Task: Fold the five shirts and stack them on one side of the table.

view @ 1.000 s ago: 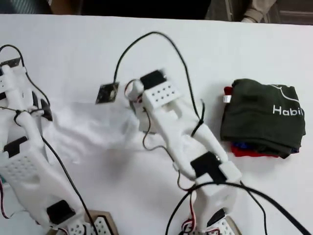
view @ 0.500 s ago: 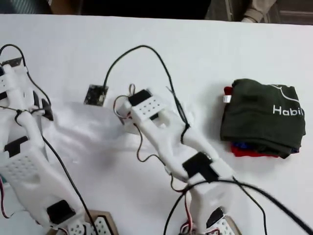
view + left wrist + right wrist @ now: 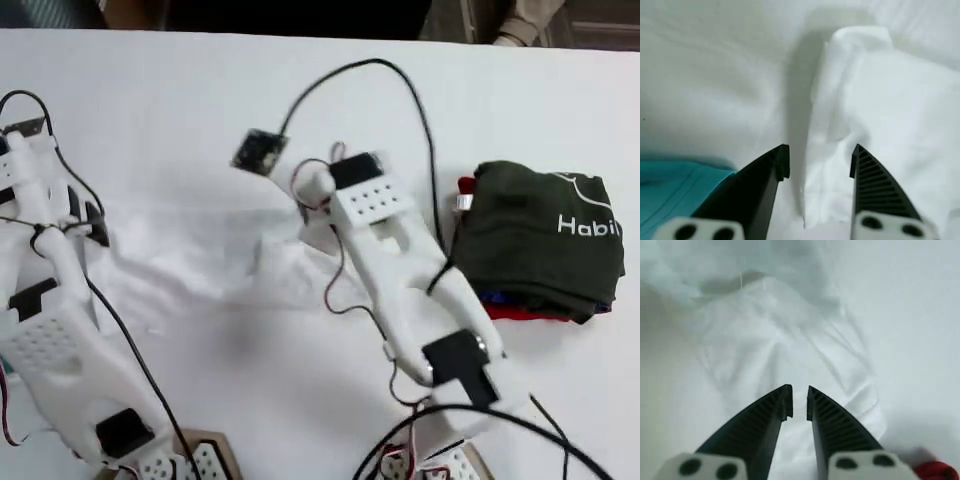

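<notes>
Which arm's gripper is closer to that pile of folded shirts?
Right. The right gripper is over the white shirt at the end nearest the pile; the left gripper is at the shirt's other end, farthest from the pile.

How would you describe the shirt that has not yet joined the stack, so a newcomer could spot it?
On the white table, start at the stack of folded shirts and move to the space between the left arm and the right arm. The white shirt lies flat in a long strip; unlike the dark green shirt topping the stack, it nearly matches the tabletop and shows by its wrinkles.
</notes>
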